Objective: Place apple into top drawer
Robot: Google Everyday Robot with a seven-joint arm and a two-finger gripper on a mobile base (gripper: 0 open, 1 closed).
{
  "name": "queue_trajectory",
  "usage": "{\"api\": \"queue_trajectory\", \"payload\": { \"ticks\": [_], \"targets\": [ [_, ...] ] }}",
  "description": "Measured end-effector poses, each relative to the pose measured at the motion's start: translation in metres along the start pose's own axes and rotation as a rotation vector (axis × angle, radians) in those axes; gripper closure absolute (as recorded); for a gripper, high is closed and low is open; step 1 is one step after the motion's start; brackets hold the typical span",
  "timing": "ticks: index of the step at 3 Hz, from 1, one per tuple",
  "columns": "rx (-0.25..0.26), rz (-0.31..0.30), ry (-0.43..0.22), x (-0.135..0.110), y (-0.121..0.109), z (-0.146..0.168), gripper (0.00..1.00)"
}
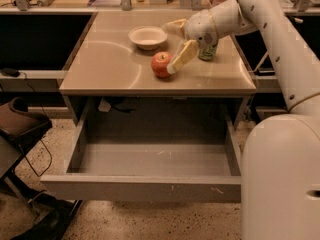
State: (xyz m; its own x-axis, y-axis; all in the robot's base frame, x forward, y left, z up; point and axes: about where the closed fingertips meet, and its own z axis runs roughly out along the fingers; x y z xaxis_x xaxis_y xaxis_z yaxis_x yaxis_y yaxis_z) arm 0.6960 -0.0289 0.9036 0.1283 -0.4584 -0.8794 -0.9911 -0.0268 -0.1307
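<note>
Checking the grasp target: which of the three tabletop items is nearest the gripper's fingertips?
The red apple: the open gripper has its lower finger against the fruit's right side. The white bowl and green can sit farther back.

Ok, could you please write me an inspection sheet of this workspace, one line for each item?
Surface: grey table top, smooth, three things on it.
Job's things: apple stands on the table top, not yet in the top drawer; the drawer is open, nothing seen inside.
Clutter: white bowl behind the apple; green can partly hidden by the arm.
Grippers: gripper low over the table, fingers open, one finger between apple and can, touching the apple or nearly so.
Cables: dark cable hangs beside the table.
Surroundings: brown seat, speckled floor, robot's white upper arm.
</note>
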Motion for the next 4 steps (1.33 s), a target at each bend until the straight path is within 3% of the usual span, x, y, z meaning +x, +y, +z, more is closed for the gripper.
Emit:
{"api": "queue_trajectory", "payload": {
  "ticks": [2,4],
  "targets": [
    [-0.007,0.025,0.055,0.03,-0.016,0.012,0.0],
    [-0.057,0.075,0.043,0.051,-0.02,0.043,0.0]
  ]
}}
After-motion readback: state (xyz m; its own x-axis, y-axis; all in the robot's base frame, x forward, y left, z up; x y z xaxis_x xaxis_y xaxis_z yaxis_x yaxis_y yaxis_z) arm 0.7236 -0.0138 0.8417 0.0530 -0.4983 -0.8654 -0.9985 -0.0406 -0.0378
